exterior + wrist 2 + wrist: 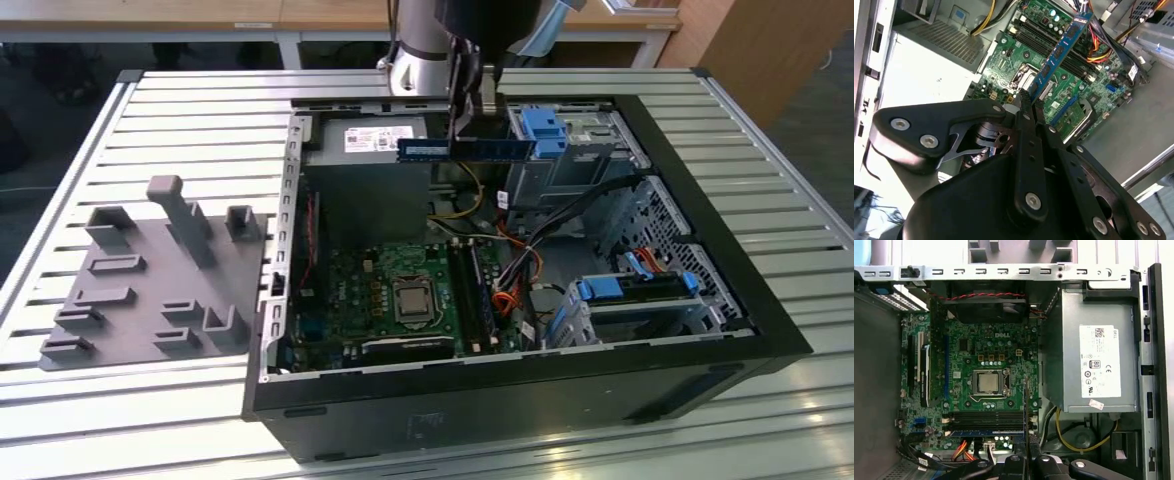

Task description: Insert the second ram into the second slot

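Gripper [1029,102] clamps second ram [441,150] mid-length, well above mem slots [470,290]. Ext view, L to R: grey jig [140,295] sits left of slots; ram hangs above slots' far end, long axis crosswise to theirs; blue drive cage [627,290] right of slots.

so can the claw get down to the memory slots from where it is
Probably yes. The case lies open, the claw holding the blue ram hangs above it, and nothing covers the memory slots; orange cables lie close by.
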`<state>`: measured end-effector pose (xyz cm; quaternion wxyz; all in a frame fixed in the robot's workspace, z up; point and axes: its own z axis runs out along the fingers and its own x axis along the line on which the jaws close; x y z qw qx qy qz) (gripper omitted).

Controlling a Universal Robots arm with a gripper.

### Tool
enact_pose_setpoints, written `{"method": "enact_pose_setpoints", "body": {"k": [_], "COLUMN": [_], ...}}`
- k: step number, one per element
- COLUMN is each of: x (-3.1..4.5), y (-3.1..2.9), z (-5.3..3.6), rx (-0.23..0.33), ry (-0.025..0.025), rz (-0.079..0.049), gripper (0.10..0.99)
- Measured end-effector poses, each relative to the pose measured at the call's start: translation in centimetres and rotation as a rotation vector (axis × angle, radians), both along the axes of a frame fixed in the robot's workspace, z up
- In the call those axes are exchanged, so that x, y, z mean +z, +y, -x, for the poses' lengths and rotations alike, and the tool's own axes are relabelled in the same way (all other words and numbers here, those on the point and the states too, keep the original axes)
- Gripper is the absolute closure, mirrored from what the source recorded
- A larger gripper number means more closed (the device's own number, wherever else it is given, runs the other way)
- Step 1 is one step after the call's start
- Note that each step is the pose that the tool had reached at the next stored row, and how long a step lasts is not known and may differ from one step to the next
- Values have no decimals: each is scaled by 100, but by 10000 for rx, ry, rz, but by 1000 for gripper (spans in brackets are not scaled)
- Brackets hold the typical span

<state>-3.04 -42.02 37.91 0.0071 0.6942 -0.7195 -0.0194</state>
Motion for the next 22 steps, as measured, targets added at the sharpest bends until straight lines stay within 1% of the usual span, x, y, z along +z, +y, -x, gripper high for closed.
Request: {"method": "enact_pose_setpoints", "body": {"k": [3,5,7,10,13,22], "x": [-1,-1,-2,-4,-5,-10], "y": [-1,-13,-35,-90,-121,-165], "z": [0,-1,0,0,0,0], "rx": [-400,-505,-511,-511,-511,-511], "ry": [0,0,0,0,0,0], "rz": [-1,0,0,-1,-1,-1], "gripper": [949,949,949,949,949,949]}}
